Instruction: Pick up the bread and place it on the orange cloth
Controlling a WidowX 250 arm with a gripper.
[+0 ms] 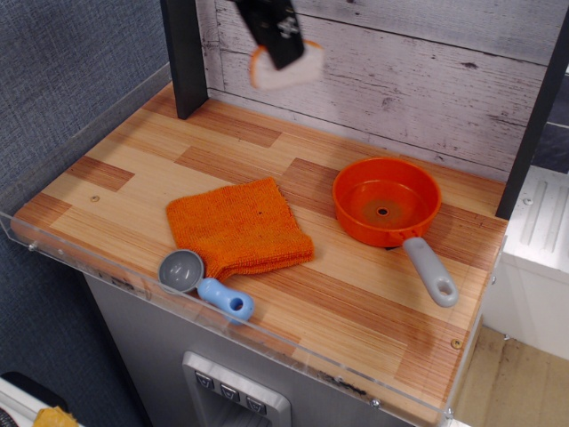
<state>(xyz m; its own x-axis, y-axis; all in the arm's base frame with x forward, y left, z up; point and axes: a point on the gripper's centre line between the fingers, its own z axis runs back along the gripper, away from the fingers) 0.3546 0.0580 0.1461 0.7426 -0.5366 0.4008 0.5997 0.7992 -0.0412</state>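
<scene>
My gripper (283,49) is at the top of the view, high above the back of the table, shut on the bread (292,68), a small white slice with an orange-tan crust that shows below and beside the black fingers. The orange cloth (238,226) lies folded flat on the wooden table, front and left of centre, well below and in front of the gripper. Most of the arm is out of view.
An orange pan (387,200) with a grey handle (432,271) sits to the right of the cloth. A grey scoop with a blue handle (203,279) lies at the cloth's front corner by the clear front rim. A dark post (184,55) stands back left.
</scene>
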